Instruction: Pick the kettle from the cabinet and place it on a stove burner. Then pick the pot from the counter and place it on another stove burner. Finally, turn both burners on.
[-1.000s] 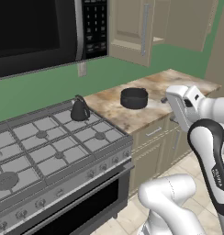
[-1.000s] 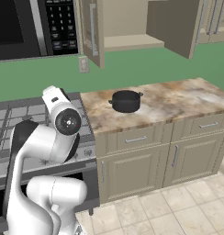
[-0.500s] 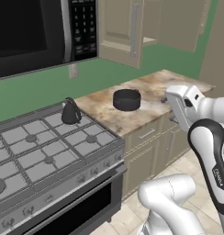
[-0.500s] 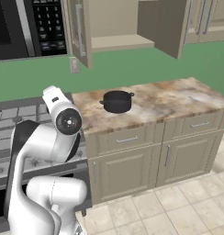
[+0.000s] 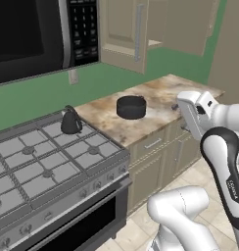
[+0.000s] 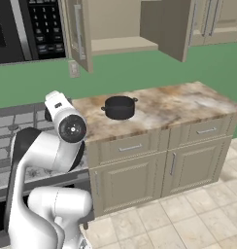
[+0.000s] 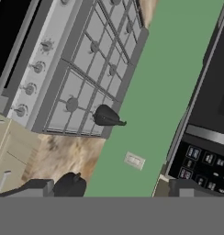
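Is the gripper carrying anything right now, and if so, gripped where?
Nothing is held. The gripper is open and empty; the kettle sits on a rear stove burner and the pot rests on the counter.

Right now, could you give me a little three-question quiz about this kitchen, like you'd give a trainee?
1. True or false: the kettle stands on the stove.
2. Where is the pot? A: in the cabinet; B: on the counter; C: on a burner.
3. Fill in: the cabinet door is ____.

Key: 1 true, on a rear corner next to the counter. 2 B, it sits on the counter with nothing holding it. 3 open.
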### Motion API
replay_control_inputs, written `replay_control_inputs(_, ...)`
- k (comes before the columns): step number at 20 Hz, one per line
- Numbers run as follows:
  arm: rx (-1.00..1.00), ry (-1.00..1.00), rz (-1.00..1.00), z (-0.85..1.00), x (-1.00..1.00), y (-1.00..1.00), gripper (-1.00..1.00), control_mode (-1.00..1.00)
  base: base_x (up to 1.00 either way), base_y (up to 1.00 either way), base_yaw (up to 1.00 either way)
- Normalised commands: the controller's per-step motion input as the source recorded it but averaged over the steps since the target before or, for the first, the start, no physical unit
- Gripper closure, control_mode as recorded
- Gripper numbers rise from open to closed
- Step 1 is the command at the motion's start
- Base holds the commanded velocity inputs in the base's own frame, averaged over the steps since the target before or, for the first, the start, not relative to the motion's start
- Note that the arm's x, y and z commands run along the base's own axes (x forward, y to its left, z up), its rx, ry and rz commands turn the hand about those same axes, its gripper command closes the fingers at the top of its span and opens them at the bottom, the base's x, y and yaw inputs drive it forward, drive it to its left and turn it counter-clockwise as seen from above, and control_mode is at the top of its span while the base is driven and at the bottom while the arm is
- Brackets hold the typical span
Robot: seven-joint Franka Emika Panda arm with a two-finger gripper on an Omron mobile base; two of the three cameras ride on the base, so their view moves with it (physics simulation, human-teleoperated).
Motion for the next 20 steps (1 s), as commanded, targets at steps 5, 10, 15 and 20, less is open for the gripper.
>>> replay_control_inputs(5,0.0,0.0,0.0,0.0,0.0,0.0,-1.0,1.0,0.29,-0.81,0.0)
replay_control_inputs(10,0.0,0.0,0.0,0.0,0.0,0.0,-1.0,1.0,0.49,-0.68,0.0)
replay_control_inputs(15,0.0,0.0,0.0,0.0,0.0,0.0,-1.0,1.0,0.76,-0.61,-0.01)
replay_control_inputs(20,0.0,0.0,0.0,0.0,0.0,0.0,-1.0,1.0,0.5,-0.41,-0.01)
